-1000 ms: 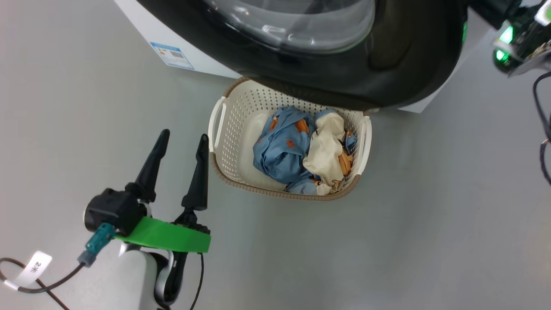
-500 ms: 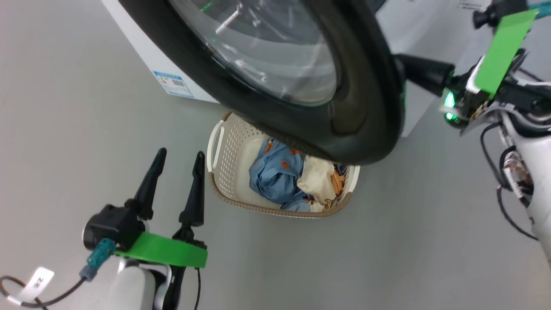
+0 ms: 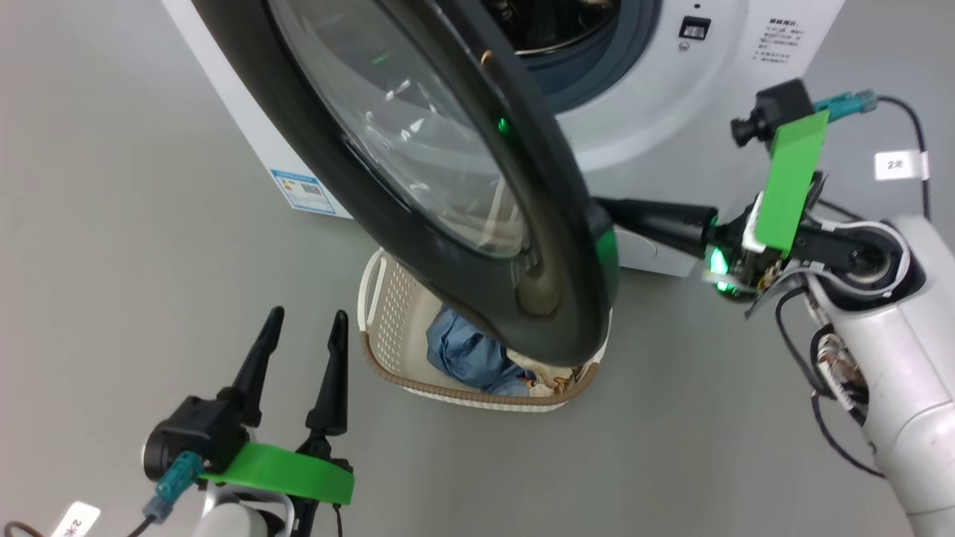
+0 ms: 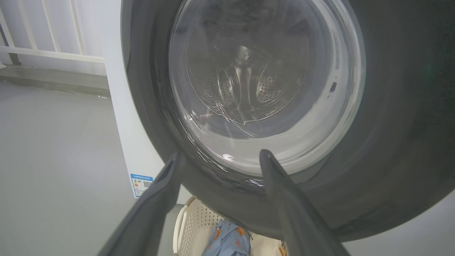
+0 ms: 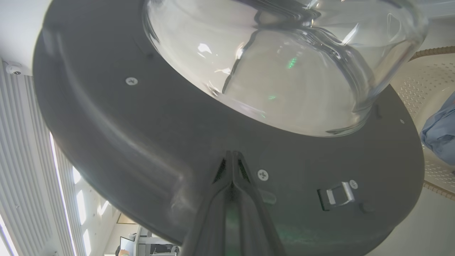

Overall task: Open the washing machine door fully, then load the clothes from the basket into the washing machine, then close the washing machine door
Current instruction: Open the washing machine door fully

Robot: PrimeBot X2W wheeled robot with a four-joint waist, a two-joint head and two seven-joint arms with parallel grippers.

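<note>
Pressing closed, empty right gripper [image 5: 233,158] vs. inner rim of washing machine door [image 3: 448,246], approx. half open over basket [image 3: 388,298] w/ clothes [image 3: 462,350]: rigid, hinged, glossy, prob. slippery, so favouring latch-edge push; left gripper [image 3: 307,317] gaping, holding nothing.

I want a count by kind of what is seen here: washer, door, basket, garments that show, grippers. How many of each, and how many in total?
Washer: 1
Door: 1
Basket: 1
Garments: 2 (blue garment, cream garment, both partly hidden by the door)
Grippers: 2 (left gripper open, right gripper shut)
Total: 7
</note>
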